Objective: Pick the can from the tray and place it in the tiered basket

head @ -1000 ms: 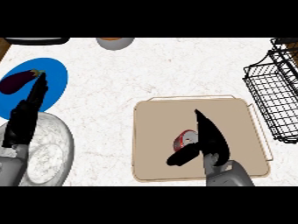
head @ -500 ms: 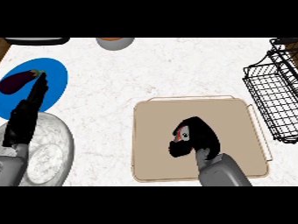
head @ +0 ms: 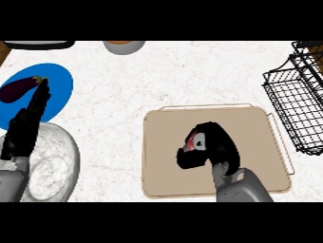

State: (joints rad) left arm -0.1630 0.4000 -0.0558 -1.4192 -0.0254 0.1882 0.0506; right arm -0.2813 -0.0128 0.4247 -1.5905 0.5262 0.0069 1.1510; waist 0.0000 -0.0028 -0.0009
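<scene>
Head view: right robot hand grips can on tray.

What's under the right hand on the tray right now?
The right hand is curled over the can on the tray. Only a red-and-white sliver of the can shows; the rest is covered.

left hand: black | right hand: black | forearms: grey, boxy
</scene>
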